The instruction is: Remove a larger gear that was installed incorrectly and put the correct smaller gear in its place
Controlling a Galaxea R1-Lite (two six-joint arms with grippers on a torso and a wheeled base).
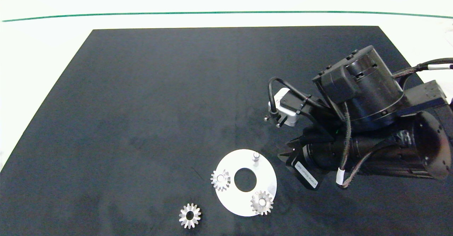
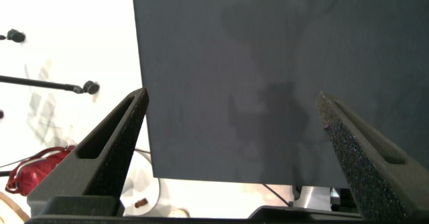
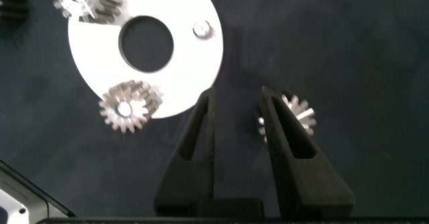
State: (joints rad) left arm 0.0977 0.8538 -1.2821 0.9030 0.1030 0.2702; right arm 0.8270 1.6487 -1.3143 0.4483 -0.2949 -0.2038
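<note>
Two gears on disc, one gear perhaps left, off it

Bright, even overhead light washes the pale worktop nearly to white, while the black mat stays matte with faint smudges. The silver disc glares almost featureless. Shadows are soft; the green line bows toward the edges.

Blk arm w/ braided cables
</note>
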